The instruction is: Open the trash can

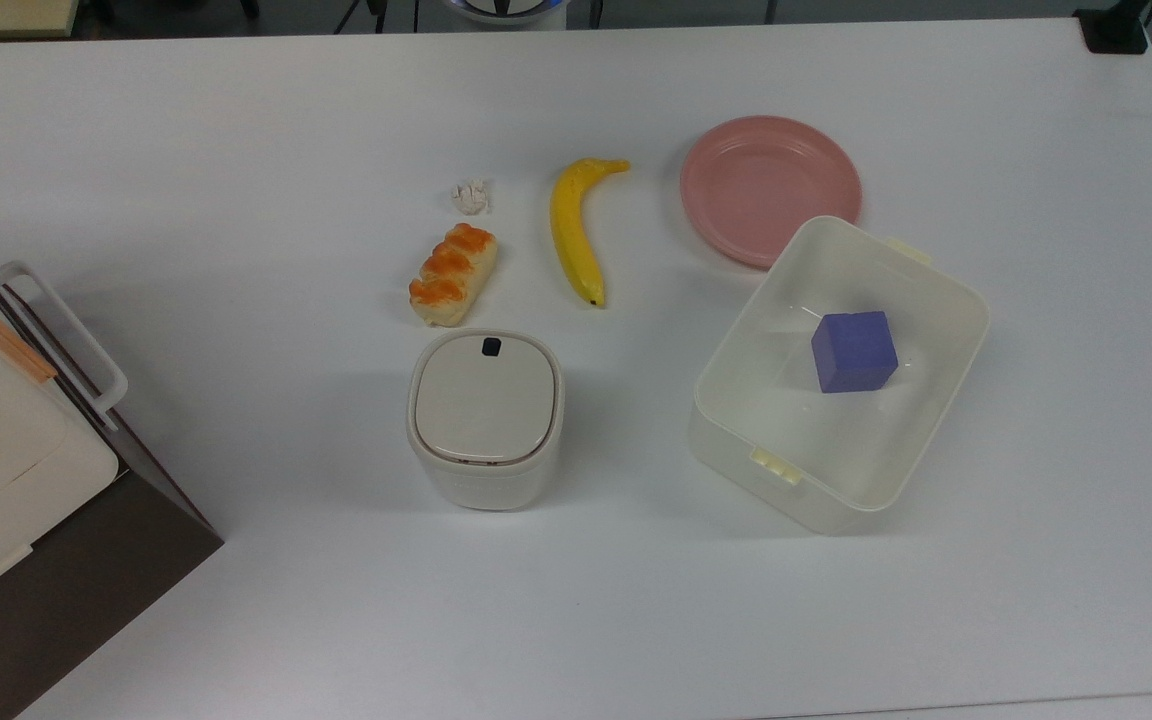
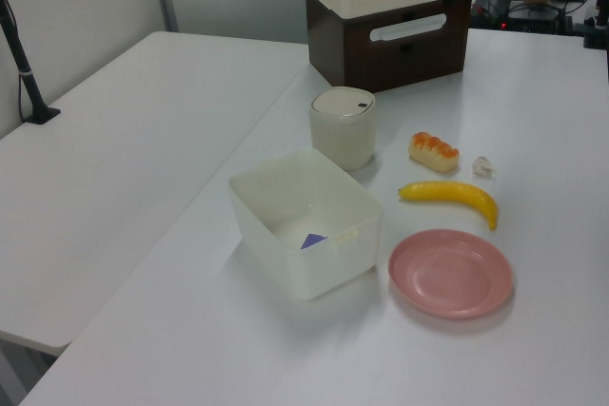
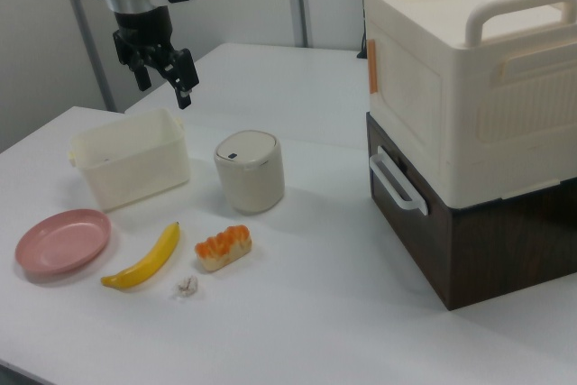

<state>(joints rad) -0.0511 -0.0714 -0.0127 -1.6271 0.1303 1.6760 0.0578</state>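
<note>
A: Up there, black two-finger gripper, fingers apart, holding nothing, hanging above the translucent white rectangular plastic tub in the right view.

B: And inside the tub?

A: Purple cube, resting on the floor of it (seen from the top view).

B: Whereabouts for the small cream-white rounded-square plastic trash can?

A: Upright on the white table, lid shut, dark button toward the bread. Well apart from the gripper. Just beside, an orange-glazed bread roll; then a yellow banana, a crumpled white scrap, a round pink plate touching the tub's corner.
</note>
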